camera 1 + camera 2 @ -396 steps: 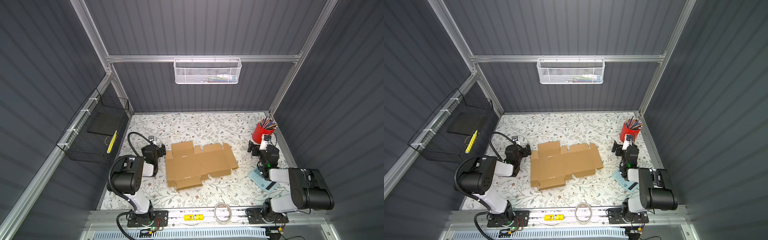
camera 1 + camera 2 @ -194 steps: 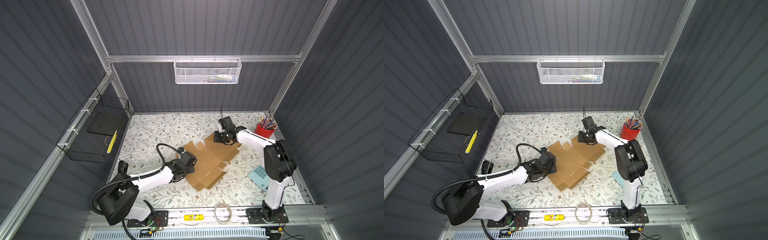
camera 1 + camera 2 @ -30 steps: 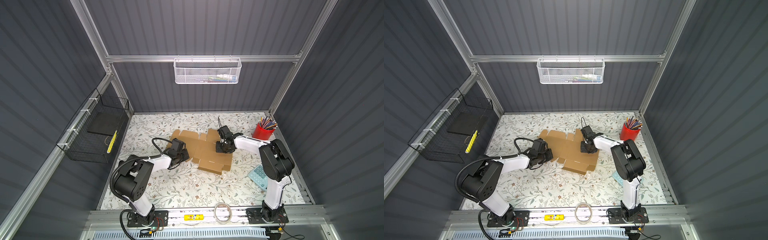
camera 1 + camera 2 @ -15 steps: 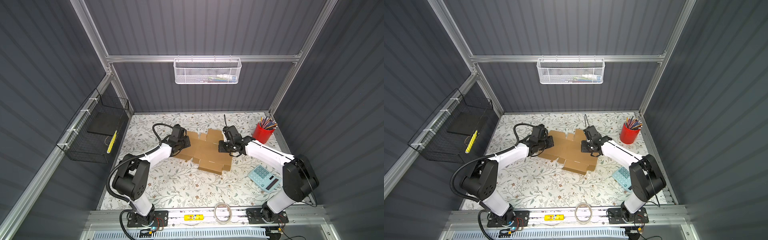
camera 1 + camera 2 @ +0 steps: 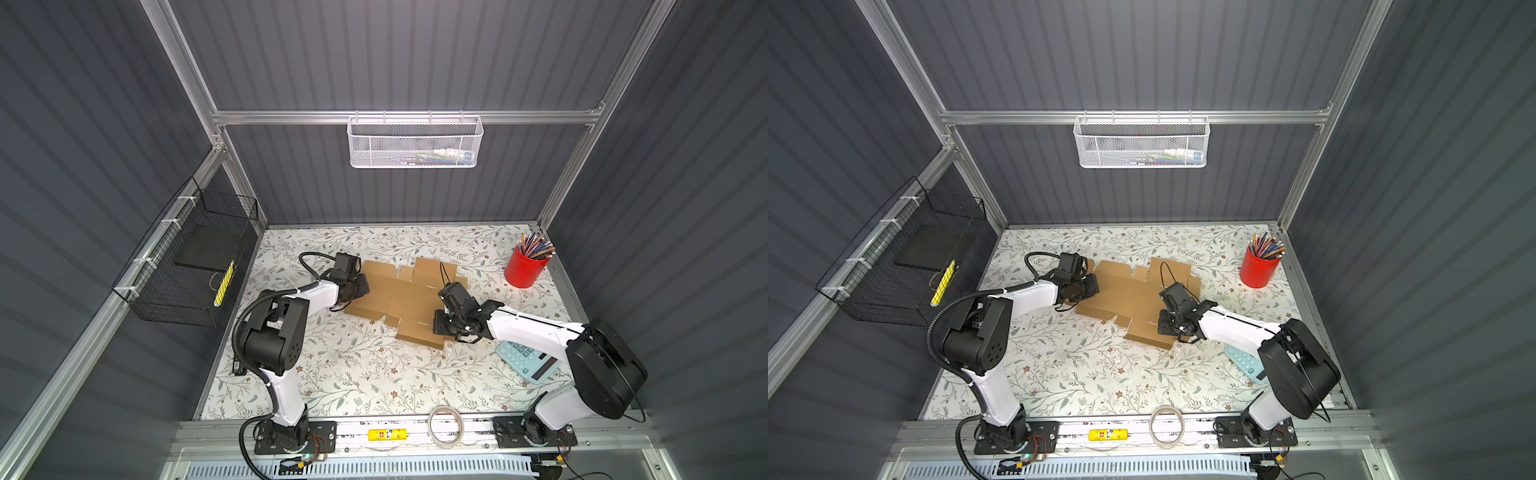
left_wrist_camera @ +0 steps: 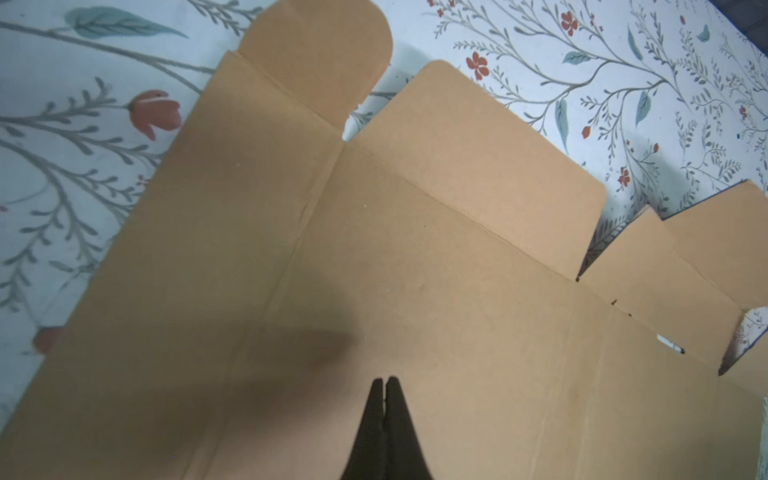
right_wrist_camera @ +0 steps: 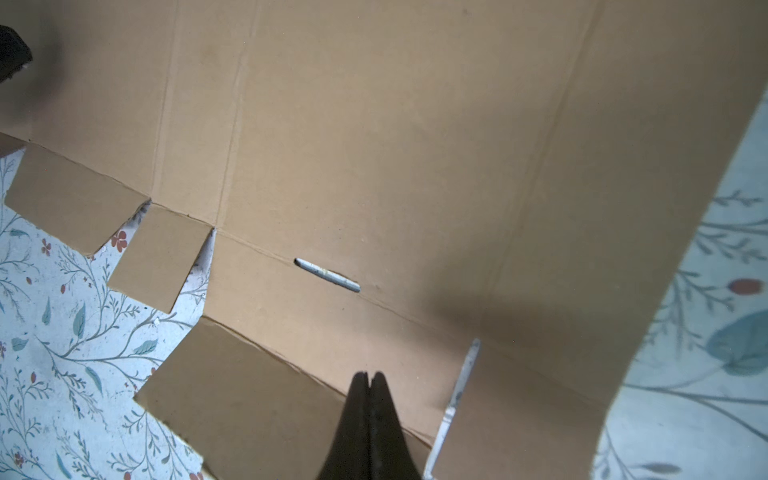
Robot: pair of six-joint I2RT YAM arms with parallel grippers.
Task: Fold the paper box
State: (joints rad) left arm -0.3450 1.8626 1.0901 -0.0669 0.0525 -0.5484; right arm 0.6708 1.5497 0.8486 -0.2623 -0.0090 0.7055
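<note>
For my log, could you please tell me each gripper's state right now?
Left gripper: closed, holding nothing, over the cardboard.
Right gripper: closed, holding nothing, over the cardboard.

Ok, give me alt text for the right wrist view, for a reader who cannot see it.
A flat, unfolded brown paper box fills most of the view, with the shut right end effector pointing at it near a narrow slot. Small flaps stick out along one edge over the floral table cover.
</note>
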